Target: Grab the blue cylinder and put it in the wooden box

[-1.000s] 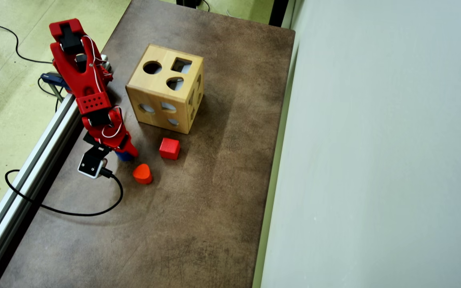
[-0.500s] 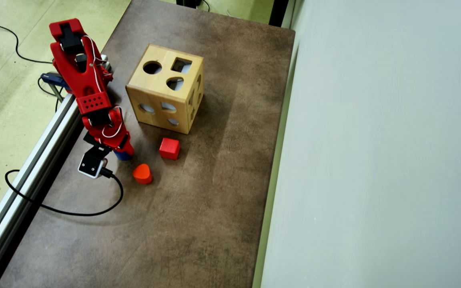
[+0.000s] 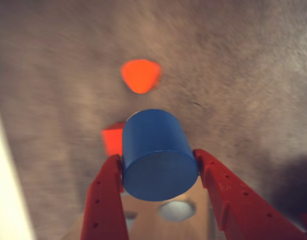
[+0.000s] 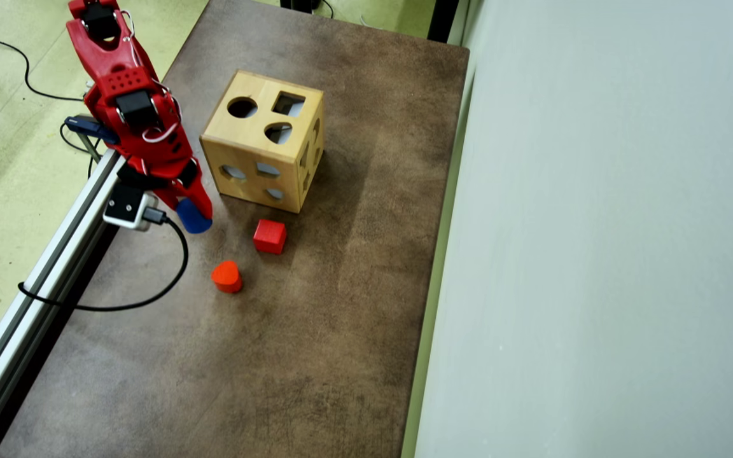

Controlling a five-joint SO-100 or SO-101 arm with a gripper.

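Blue cylinder [image 3: 157, 156] sits clamped between the red fingers [image 3: 213, 175]; it should be carried level above the wooden box [image 4: 263, 141], aligned over the round hole.

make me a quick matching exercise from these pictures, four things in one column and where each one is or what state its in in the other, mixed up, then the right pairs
Things:
1. blue cylinder
2. red cube
3. orange-red teardrop block
4. wooden box

Places or states:
A. on the table, nearest the box's front face
B. biggest thing, shaped holes in its faces
C. clamped in the gripper
D. on the table, farthest of the blocks from the box

Pairs: 1-C, 2-A, 3-D, 4-B
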